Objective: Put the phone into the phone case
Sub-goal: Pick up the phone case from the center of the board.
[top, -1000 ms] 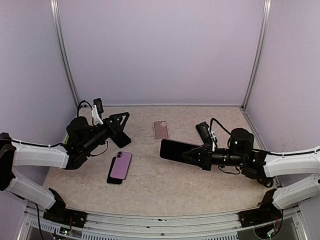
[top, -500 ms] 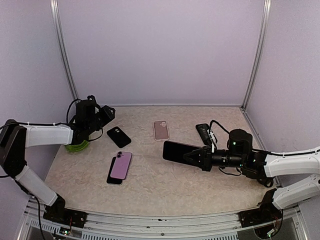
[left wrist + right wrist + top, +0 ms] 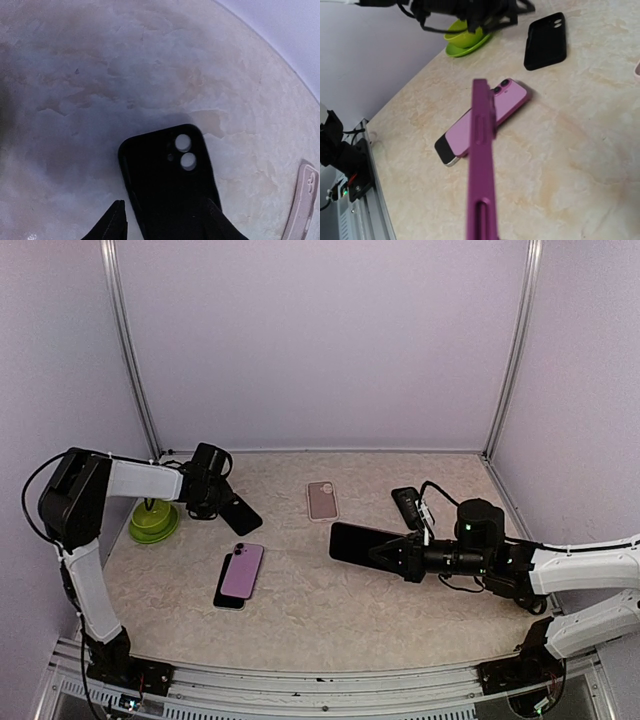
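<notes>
A black phone case (image 3: 241,513) lies hollow side up at the back left; it also shows in the left wrist view (image 3: 167,185). My left gripper (image 3: 221,502) is open, low over the table, its fingertips (image 3: 116,222) on either side of the case's near end. A pink phone (image 3: 241,571) lies back up in the middle left, with a black end showing under it (image 3: 490,112). My right gripper (image 3: 397,554) is shut on a purple phone case (image 3: 361,541), held above the table and seen edge-on in the right wrist view (image 3: 480,165).
A beige case (image 3: 322,499) lies at the back middle. A green bowl (image 3: 153,523) sits at the far left beside my left arm. A black device (image 3: 407,506) lies behind my right wrist. Lilac walls close in three sides.
My left arm has swung back and to the left, then come down to the black case. My right gripper has carried the purple case slightly to the right.
</notes>
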Controlling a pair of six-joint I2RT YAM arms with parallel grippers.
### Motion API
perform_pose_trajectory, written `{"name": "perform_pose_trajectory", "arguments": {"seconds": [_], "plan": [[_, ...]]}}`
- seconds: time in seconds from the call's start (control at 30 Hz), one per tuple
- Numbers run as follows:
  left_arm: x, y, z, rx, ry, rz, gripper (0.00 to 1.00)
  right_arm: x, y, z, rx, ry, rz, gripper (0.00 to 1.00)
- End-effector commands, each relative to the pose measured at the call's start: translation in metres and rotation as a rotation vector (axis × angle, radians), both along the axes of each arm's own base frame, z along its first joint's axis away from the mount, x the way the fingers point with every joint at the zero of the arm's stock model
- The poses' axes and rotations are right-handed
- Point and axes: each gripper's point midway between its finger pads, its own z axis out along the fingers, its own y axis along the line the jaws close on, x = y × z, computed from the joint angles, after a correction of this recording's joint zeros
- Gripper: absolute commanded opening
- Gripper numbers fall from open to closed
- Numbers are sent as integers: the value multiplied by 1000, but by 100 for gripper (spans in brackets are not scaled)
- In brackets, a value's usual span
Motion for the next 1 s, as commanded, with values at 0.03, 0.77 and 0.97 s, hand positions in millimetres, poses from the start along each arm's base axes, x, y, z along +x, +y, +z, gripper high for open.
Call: {"name": "perform_pose_trajectory", "arguments": {"seconds": [0.03,0.77,0.97], "plan": [[-13,17,-28,60,119,61,48,5,5,26,54,-67,-5,0],[-7,18,-62,63,193,65,36,11,9,18,32,-54,-15,0],[-9,17,-68,60,210,61,23,12,9,16,29,-50,-20,0]]}}
